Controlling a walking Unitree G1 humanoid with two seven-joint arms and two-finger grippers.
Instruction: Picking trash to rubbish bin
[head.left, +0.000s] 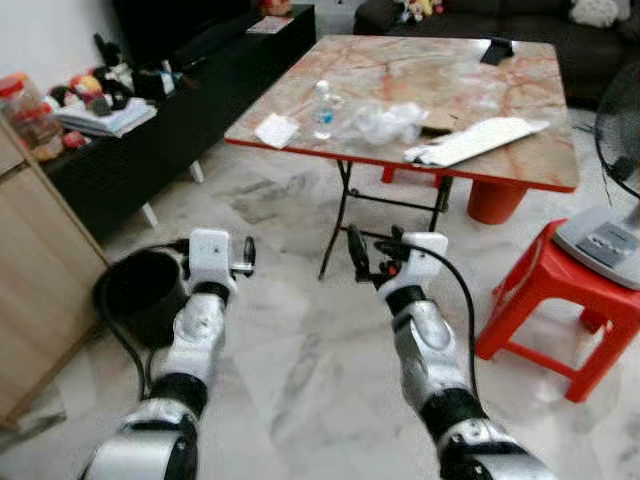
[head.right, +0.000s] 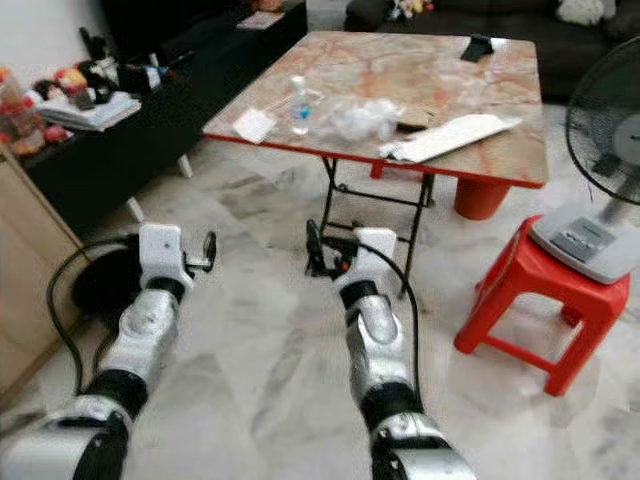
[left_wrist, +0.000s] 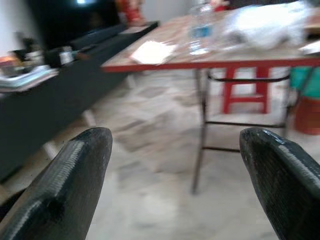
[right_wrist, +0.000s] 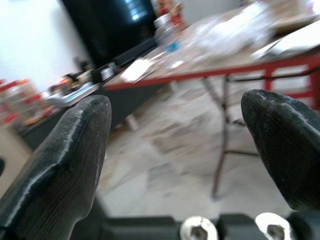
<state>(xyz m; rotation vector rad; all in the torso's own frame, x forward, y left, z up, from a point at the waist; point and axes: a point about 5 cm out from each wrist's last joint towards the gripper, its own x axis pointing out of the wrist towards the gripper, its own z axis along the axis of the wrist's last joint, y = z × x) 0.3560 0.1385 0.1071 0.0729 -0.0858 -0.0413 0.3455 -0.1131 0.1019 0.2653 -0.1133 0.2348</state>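
On the marble-topped folding table stand a clear plastic bottle, a crumpled clear plastic bag and a white paper scrap. A black rubbish bin sits on the floor at my left. Both arms are held out just above table height, short of the table. My left gripper is open and empty, just right of the bin. My right gripper is also open and empty, in front of the table's leg. The bottle and the bag appear beyond the left fingers.
A red plastic stool and a standing fan are at the right. A long black cabinet with clutter runs along the left, a wooden cupboard nearer. A long white flat item lies on the table.
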